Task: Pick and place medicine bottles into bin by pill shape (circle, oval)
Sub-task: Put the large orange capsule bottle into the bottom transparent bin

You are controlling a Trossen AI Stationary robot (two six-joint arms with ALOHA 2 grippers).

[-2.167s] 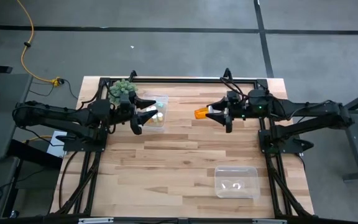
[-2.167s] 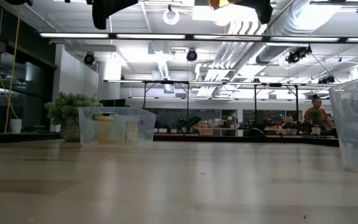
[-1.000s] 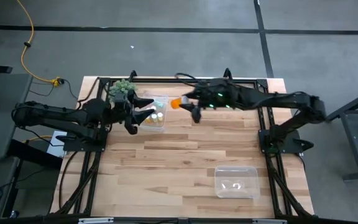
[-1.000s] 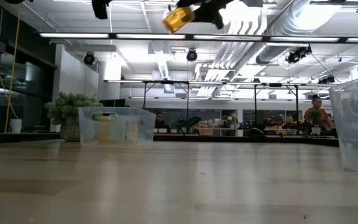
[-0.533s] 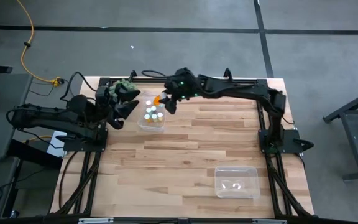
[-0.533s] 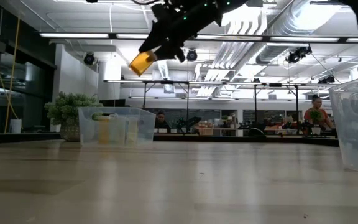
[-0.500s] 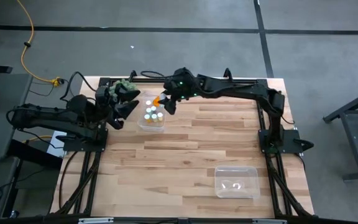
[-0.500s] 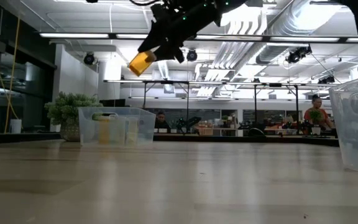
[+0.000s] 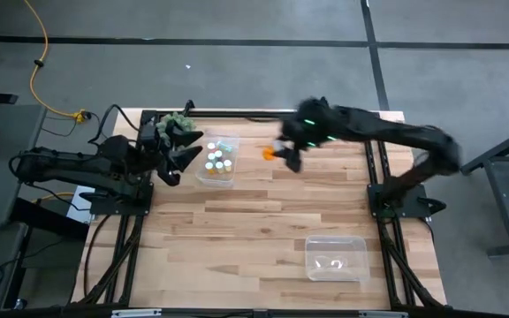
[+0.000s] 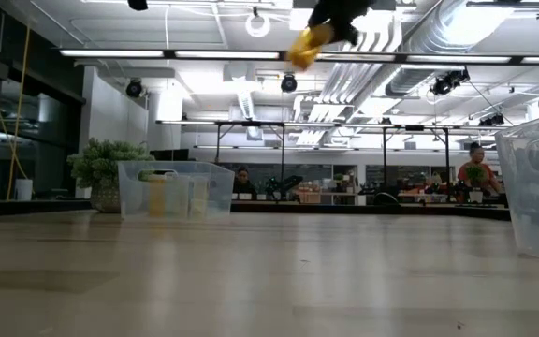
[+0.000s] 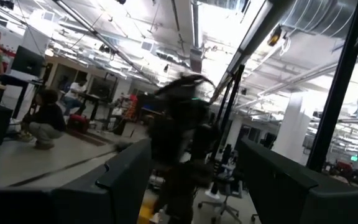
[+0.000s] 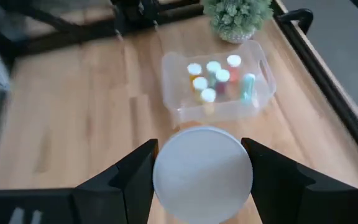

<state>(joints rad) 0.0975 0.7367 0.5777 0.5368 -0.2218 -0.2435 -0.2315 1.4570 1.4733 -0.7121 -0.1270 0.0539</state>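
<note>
Wooden table point(image 9: 254, 212), clear bin point(image 9: 218, 160) of bottles, second clear bin point(image 9: 336, 259), potted plant point(image 9: 176, 121)

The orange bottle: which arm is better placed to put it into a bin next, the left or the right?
The right. The right gripper is shut on the orange bottle, in the air beside the far bin. The left gripper is open, empty, on that bin's other side.

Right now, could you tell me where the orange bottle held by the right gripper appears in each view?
High view: orange bottle, right of the clear bin.
Low view: top centre, in the air.
Left wrist view: cannot tell.
Right wrist view: white cap between the fingers.
Shared landmark: the clear bin.
</note>
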